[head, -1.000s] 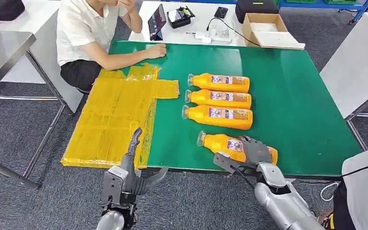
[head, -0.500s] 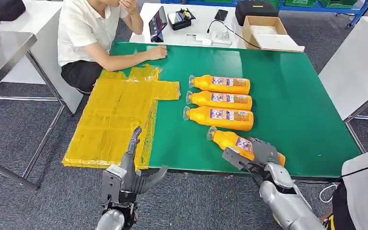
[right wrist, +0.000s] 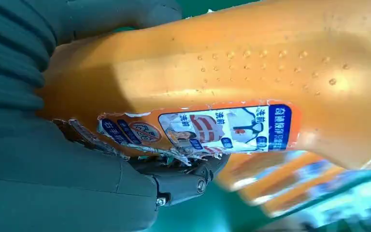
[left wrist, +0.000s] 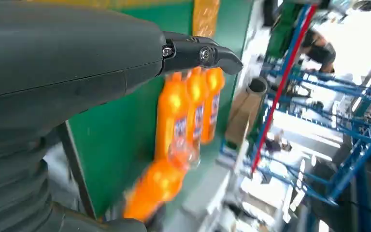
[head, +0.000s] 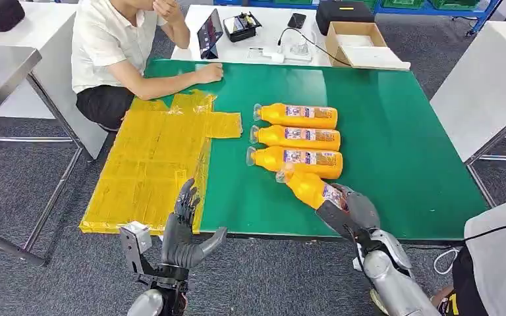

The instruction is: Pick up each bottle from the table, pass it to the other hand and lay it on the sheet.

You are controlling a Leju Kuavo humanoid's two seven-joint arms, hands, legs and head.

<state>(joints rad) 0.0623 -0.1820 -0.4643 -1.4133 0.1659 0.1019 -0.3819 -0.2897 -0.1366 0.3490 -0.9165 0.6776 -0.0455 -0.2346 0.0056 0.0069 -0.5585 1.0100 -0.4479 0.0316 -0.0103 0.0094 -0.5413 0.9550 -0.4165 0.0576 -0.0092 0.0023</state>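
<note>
Fingers of right hand gripping bottle

The held bottle is glossy orange plastic, dotted with small raised bumps, its paper label torn and peeling. Beside the matt green table, the yellow sheet looks like crinkled, shiny film.

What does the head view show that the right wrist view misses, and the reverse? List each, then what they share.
Head view alone: the yellow sheet lying flat on the table, the left hand raised with nothing in it, a seated person resting a hand on the green table, and a cardboard box behind.

Right wrist view alone: the torn label on the held orange bottle, close up.

Both: the right hand gripping that bottle, and the three orange bottles lying side by side, blurred in the wrist view.
</note>
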